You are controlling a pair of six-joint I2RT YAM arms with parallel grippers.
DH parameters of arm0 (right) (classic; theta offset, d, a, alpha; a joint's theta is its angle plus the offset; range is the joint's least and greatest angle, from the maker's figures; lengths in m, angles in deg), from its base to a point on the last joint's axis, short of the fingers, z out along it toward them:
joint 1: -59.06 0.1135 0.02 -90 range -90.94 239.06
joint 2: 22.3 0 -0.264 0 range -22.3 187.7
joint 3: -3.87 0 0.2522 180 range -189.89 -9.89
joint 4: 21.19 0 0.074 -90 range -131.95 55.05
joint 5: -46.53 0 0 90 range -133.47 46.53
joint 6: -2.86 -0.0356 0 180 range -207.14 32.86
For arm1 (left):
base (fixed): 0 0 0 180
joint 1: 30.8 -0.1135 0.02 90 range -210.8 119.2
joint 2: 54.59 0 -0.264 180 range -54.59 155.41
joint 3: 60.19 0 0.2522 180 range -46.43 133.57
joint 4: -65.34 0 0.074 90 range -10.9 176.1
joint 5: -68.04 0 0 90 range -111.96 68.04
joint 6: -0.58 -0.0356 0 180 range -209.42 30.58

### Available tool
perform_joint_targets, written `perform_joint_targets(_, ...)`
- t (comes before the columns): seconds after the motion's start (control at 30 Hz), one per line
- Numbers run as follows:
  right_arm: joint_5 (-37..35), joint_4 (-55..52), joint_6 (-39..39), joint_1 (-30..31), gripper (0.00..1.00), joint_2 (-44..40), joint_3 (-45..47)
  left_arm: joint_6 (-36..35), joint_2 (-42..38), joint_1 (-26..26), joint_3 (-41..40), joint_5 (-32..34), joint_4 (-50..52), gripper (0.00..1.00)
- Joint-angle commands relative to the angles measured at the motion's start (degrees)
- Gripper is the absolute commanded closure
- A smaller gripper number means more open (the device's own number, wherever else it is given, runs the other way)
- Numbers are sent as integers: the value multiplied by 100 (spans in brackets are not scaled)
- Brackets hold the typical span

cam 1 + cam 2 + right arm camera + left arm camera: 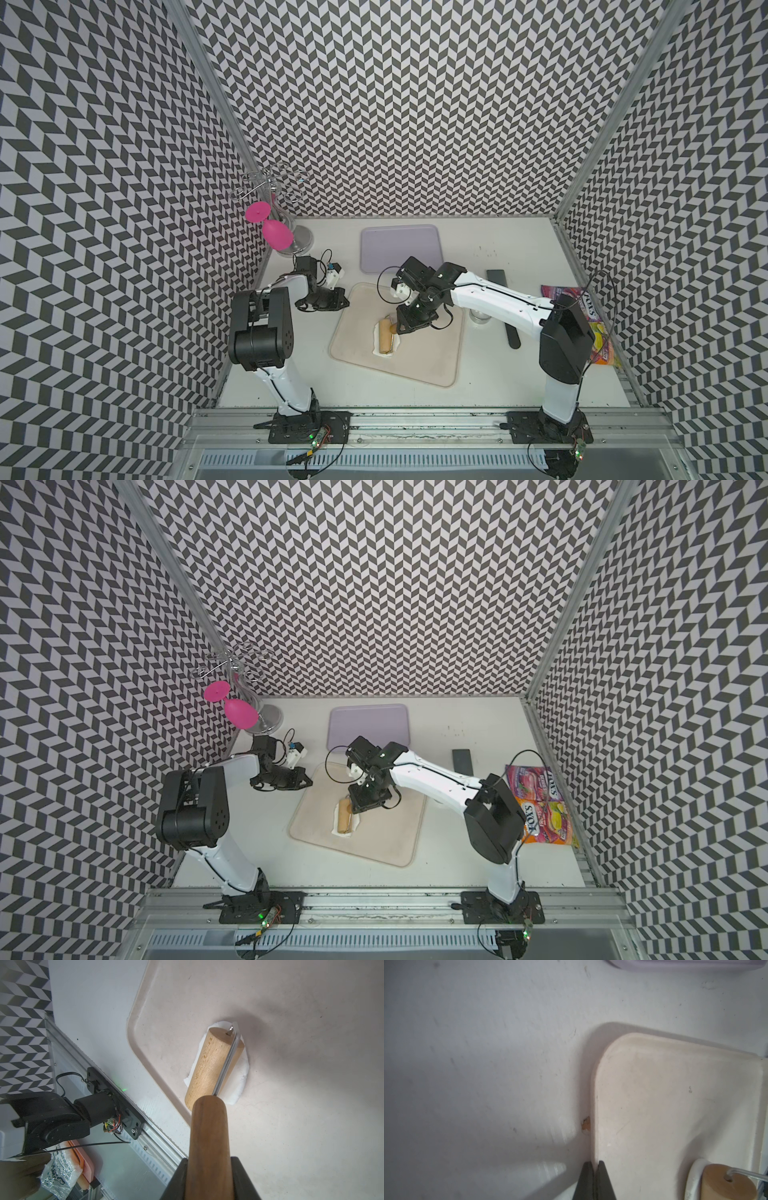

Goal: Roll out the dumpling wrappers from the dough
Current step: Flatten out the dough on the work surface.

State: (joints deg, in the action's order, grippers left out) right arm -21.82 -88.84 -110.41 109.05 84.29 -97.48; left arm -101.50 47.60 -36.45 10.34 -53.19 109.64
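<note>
Our right pincer [208, 1164] grasps the rolling pin [209, 1068] by its handle, the roller resting on the dough [239, 1080], a flattened patch on the beige tray [139, 1022]; our left pincer [595, 1169] sits clenched on that tray's rim

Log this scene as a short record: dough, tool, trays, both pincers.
dough: flattened white patch on the beige tray
tool: wooden roller, lying across the dough
wrappers: colourful, on the table's right side
right pincer: shut on the wooden roller's handle
left pincer: shut, at the beige tray's edge; cannot tell if it pinches the rim
second tray: lavender tray, beyond the beige tray, near the back wall
</note>
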Motion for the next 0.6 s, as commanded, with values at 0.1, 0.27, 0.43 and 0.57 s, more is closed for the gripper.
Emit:
perform_joint_targets(0.1,-407,-4,-321,-657,100,-268,1383,-62,12,-85,-87,176,84,100)
perform_joint_targets(0.27,-390,65,-256,-900,100,-453,1944,-65,20,-85,-86,170,75,100)
perform_joint_targets(0.43,-516,36,-230,-1073,100,-552,2211,-70,23,-90,-87,169,90,100)
perform_joint_targets(0.57,-680,-76,-229,-1260,100,-682,2307,-71,9,-94,-96,160,83,100)
